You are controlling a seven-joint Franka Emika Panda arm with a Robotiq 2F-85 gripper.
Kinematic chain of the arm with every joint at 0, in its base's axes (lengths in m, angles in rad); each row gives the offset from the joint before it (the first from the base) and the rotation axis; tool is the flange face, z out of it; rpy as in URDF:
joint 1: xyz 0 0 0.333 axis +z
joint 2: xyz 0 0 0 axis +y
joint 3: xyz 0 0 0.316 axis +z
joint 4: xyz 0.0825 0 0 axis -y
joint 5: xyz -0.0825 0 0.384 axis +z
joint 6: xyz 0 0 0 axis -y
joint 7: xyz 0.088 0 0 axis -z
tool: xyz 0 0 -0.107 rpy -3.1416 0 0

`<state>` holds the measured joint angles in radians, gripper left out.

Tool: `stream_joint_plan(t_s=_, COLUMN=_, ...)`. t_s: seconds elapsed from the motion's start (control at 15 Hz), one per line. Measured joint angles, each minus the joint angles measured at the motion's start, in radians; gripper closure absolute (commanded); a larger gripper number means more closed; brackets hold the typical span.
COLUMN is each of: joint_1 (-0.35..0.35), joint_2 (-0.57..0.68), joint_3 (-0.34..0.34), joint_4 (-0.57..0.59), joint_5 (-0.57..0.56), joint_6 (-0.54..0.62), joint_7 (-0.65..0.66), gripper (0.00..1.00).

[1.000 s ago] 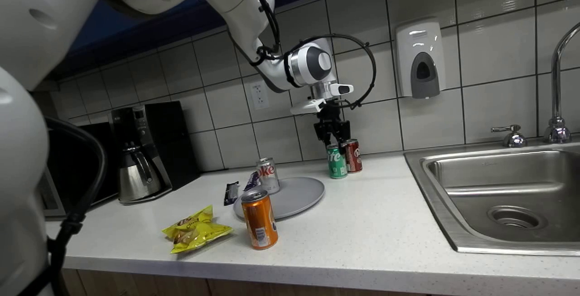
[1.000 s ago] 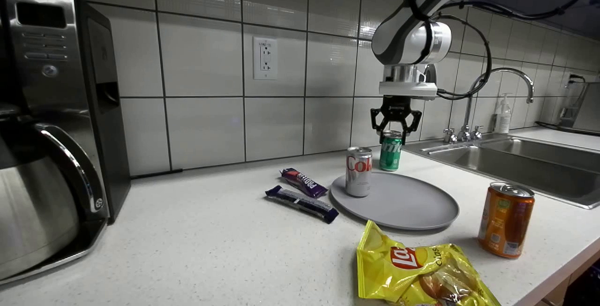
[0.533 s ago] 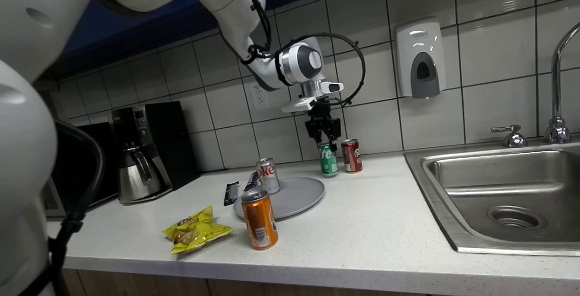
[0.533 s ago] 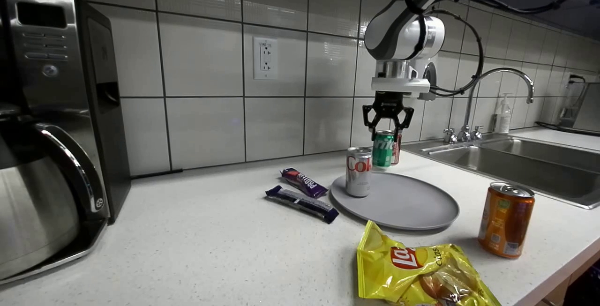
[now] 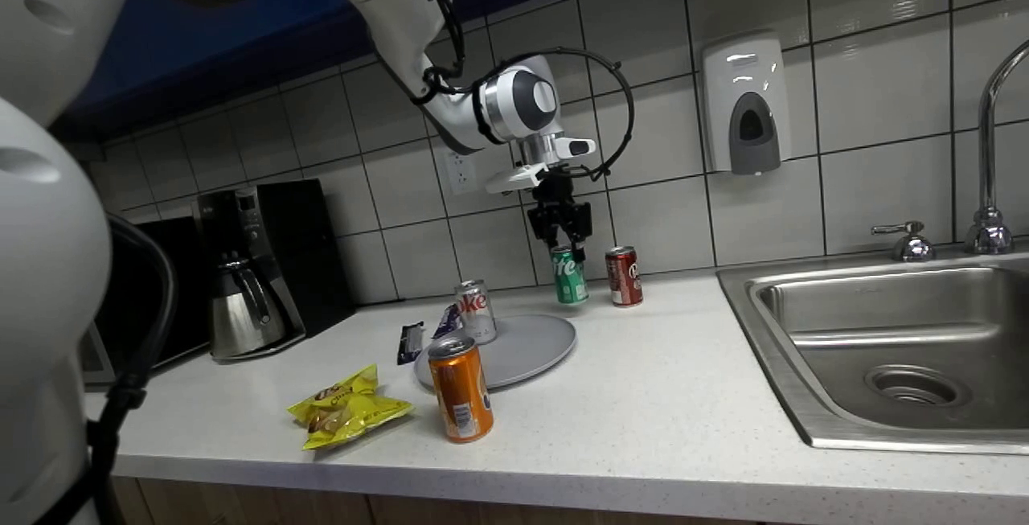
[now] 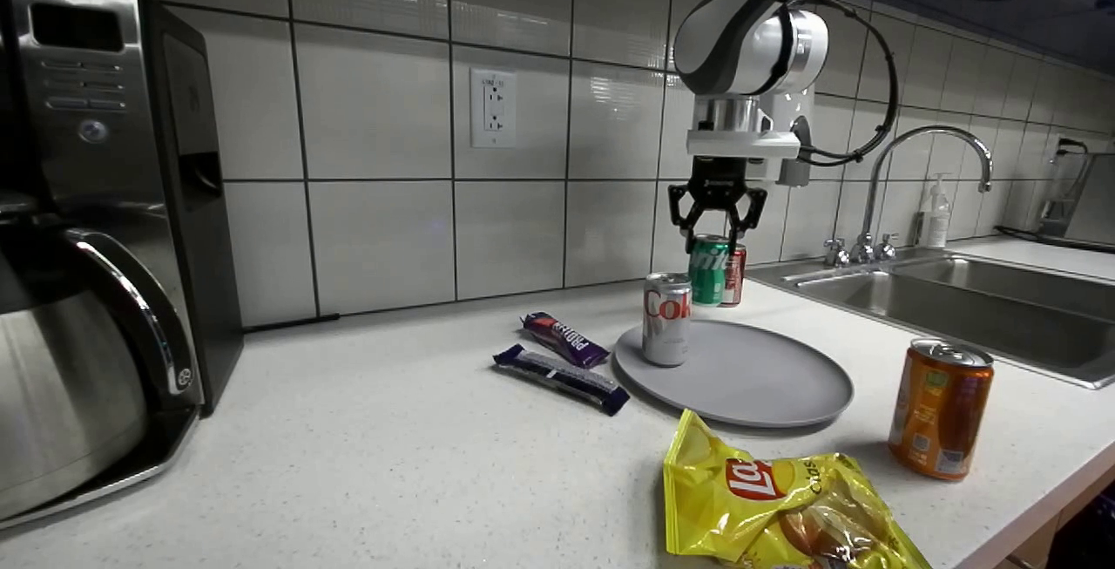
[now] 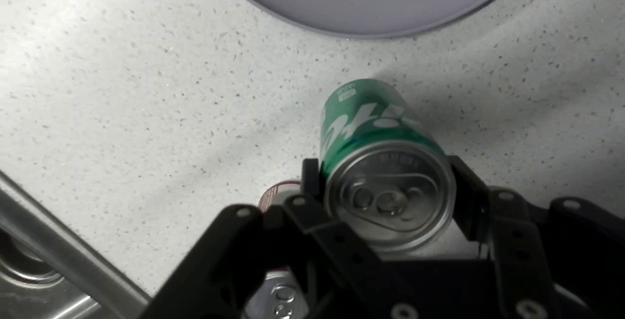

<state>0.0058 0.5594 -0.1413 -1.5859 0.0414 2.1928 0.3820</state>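
Here, the hand (image 7: 387,178) pinches one green can (image 7: 373,123) near the worktop's (image 5: 643,404) back edge; three other cans (image 5: 624,277) stand, two bars (image 6: 562,379) lie flat.

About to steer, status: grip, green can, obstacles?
End effector closed on green can. Green can apart from red can. Possible obstacle: silver can on gray plate.

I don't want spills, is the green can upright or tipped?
Upright: both exterior views show the green can vertical in the gripper; the wrist view looks down on its lid.
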Motion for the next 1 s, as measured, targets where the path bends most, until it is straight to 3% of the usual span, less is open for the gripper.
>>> stream_joint_plan(t_s=1.0, joint_1=0.066, joint_2=-0.101, joint_3=0.022, joint_4=-0.143, joint_5=-0.073, joint_6=0.000, joint_7=-0.006, gripper=0.62)
